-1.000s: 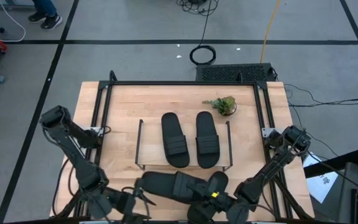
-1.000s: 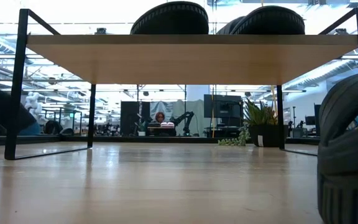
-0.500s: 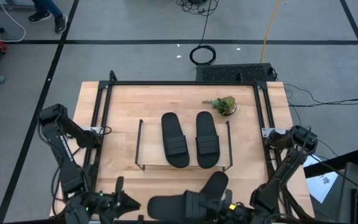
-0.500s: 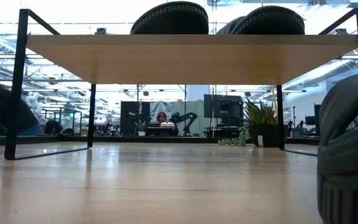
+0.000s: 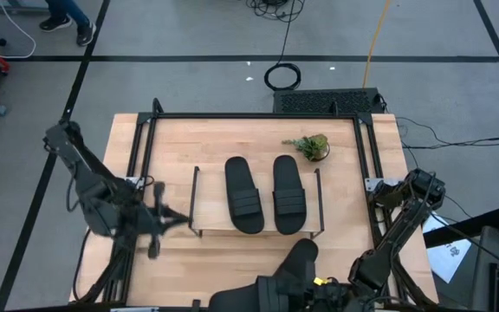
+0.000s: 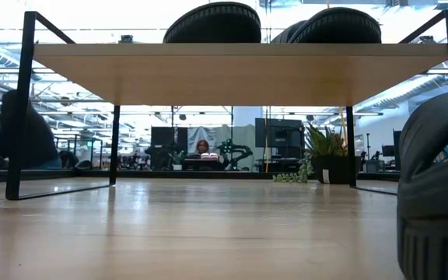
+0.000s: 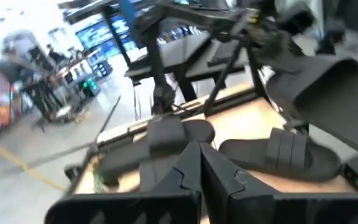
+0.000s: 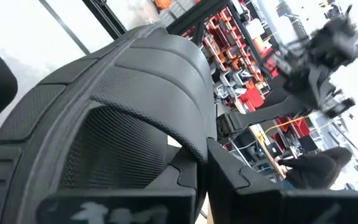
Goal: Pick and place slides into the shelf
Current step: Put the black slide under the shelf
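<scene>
Two black slides (image 5: 244, 195) (image 5: 289, 195) lie side by side on the shelf's wooden top board (image 5: 210, 204); the low view shows them on the board (image 6: 239, 74) too. A third slide (image 5: 301, 258) rests sole down on the table in front of the shelf and also shows in the low view (image 6: 438, 194). My right gripper (image 5: 312, 290) is shut on the fourth slide (image 5: 249, 299) at the table's near edge. My left gripper (image 5: 173, 219) is shut and empty, raised beside the shelf's left wire frame. My right gripper holds the fourth slide by its wide ribbed strap (image 8: 166, 106). The strap's edge (image 8: 194, 152) runs in between the two fingers. The fingers come level from the table's right. The slide reaches leftward from them along the near edge; whether it is clear of the table does not show.
A small potted plant (image 5: 310, 146) stands at the far right of the table. A black frame (image 5: 258, 116) borders the table's far side. Bare wood lies left of the shelf and under its board (image 6: 208, 225). A person sits far off in the room (image 6: 201, 148).
My left gripper has left the near edge, risen and swung toward the far edge, ending beside the shelf's left frame. My right gripper has drawn the fourth slide toward the near edge and a little to the right. The other slides have stayed put.
</scene>
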Tool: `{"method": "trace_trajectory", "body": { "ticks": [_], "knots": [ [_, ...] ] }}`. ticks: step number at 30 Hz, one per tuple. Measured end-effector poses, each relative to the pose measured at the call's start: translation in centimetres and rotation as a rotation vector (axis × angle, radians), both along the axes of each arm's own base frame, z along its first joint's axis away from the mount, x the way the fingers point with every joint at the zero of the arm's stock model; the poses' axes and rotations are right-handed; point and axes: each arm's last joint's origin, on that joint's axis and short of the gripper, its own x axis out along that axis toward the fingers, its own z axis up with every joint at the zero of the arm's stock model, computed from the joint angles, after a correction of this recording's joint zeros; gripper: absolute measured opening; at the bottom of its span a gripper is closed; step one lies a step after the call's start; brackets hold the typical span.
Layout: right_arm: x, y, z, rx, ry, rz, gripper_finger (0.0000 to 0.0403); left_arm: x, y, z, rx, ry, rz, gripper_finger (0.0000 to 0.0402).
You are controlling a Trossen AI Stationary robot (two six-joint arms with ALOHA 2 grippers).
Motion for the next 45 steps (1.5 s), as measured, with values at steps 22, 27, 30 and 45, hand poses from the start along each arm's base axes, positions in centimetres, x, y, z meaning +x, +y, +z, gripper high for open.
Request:
{"method": "trace_trajectory", "body": {
  "ticks": [22, 27, 30, 45],
  "knots": [
    [1.6, 3.4, 2.2, -0.089, -0.163, -0.503, 0.0002, -4.8, 5.3, -14.3, -0.168, -0.337, 0.047, 0.0006],
    [2.2, 5.3, 1.6, 0.001, -0.196, -0.517, 0.0001, -4.7, 5.2, -13.2, -0.104, -0.362, 0.055, 0.0002],
    [3.2, 5.6, -0.6, 0.039, -0.206, -0.531, 0.0001, -4.6, 5.1, -12.5, -0.107, -0.377, 0.058, 0.0003],
    [8.3, 3.6, -5.9, 0.087, -0.192, -0.574, 0.0001, -4.6, 4.9, -12.0, -0.108, -0.384, 0.054, 0.0002]
  ]
}}
